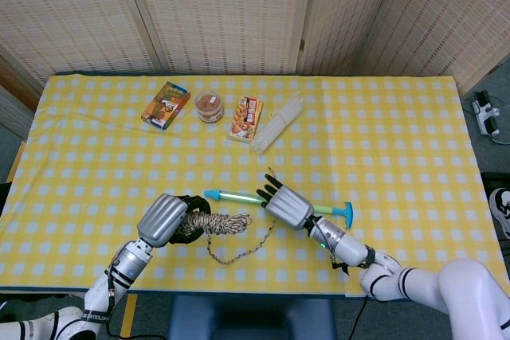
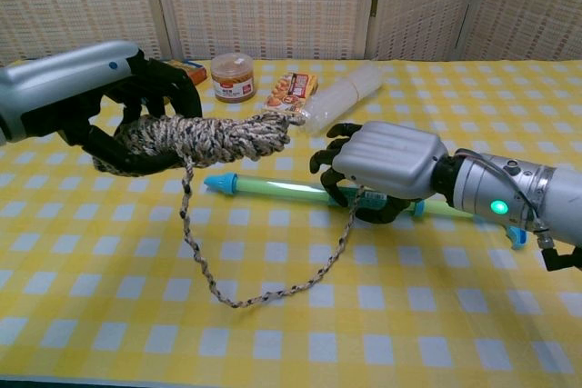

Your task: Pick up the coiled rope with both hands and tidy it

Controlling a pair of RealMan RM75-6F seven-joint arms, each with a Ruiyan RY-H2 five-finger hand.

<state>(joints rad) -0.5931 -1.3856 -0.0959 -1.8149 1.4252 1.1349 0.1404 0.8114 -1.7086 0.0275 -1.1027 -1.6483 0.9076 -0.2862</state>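
Left hand (image 2: 86, 102) fingers wrapped round coil (image 2: 214, 136), lifted off table at 7 o'clock. Right hand (image 2: 386, 165) fingers curled, closing around loose tail (image 2: 346, 233); slack hangs, likely for winding onto coil.

The left hand (image 2: 100, 97) grips the mottled grey-brown coiled rope (image 2: 214, 138) aloft; the right hand (image 2: 386, 165) is closing around its loose strand near the far end.
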